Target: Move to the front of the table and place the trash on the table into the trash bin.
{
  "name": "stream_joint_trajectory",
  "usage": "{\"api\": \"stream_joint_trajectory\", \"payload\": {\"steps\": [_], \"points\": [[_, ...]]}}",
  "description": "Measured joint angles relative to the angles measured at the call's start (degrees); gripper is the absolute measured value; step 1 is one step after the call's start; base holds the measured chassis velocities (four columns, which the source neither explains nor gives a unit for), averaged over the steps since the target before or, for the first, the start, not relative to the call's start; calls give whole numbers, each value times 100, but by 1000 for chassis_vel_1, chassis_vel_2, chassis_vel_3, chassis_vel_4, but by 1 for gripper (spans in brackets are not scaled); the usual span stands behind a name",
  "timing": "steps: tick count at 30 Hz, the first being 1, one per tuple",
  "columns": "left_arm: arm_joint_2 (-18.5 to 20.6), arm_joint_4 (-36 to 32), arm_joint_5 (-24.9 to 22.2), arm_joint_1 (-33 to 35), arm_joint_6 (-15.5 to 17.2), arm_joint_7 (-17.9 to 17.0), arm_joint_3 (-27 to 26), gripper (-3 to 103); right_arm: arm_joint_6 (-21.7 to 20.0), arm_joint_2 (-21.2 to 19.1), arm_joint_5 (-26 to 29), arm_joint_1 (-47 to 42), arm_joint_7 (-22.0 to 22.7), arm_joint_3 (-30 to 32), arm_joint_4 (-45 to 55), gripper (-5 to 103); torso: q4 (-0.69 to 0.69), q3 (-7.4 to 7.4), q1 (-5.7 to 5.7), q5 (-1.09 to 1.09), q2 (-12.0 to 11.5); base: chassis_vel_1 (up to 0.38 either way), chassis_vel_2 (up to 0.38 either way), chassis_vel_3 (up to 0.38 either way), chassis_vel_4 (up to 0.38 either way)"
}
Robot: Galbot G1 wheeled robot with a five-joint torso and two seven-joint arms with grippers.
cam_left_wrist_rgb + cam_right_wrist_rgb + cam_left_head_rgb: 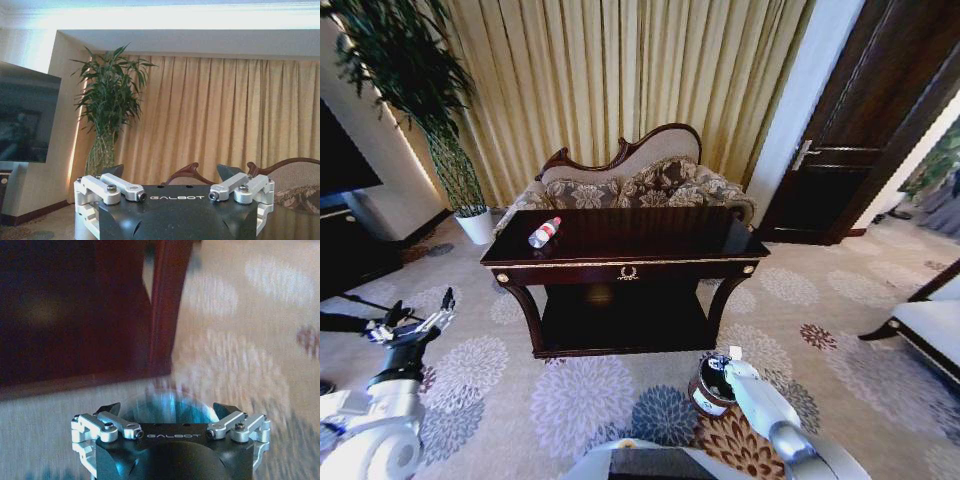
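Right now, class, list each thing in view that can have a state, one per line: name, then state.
bottle: lying on its side on the table, cap on
trash bin: upright on the carpet, open-topped
left claw: open, empty, held left of the table
right claw: open, empty, above the trash bin
door: open
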Motion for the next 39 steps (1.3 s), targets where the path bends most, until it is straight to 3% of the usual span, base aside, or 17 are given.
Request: {"api": "stream_joint_trajectory", "payload": {"steps": [4,6,8,10,11,13,18,19,26,39], "points": [[-1,4,0,-1,-37,0,-1,100,166,-32,-100,-148,0,245,661,100,1,0,0,-2,0,0,0,0,0],[-23,0,25,-18,-45,-2,32,100,682,-106,-491,-336,-1,625,1715,100,1,-1,0,-2,1,0,0,0,0],[-31,-8,29,-19,-45,-4,38,100,843,-147,-488,-410,-1,704,2096,100,0,0,0,-4,0,0,0,0,0],[-37,-12,43,-30,-45,-6,52,100,1091,-223,-235,-636,0,780,3047,100,1,0,0,-4,0,0,0,0,0],[-37,-12,43,-30,-45,-6,52,100,1091,-223,-235,-636,0,780,3047,100,1,0,0,-4,0,0,0,0,0],[-19,-15,75,-49,-2,-32,73,100,1157,-250,137,-1001,-1,809,4207,100,1,0,0,-2,0,0,0,0,0],[56,-78,106,-61,96,-128,100,100,963,-274,433,-1646,-2,552,6013,100,1,-1,0,-2,1,0,0,0,0],[56,-78,106,-61,96,-128,100,100,963,-274,433,-1646,-2,552,6013,100,1,-1,0,-2,1,0,0,0,0],[36,-249,220,-30,166,-150,179,100,212,-188,817,-1763,-2,107,7551,100,2,-1,0,-3,1,0,0,0,0],[4,-312,241,-88,269,-150,278,100,161,-360,863,-1829,-1,61,7701,100,0,-1,0,-2,1,0,0,0,0]]}}
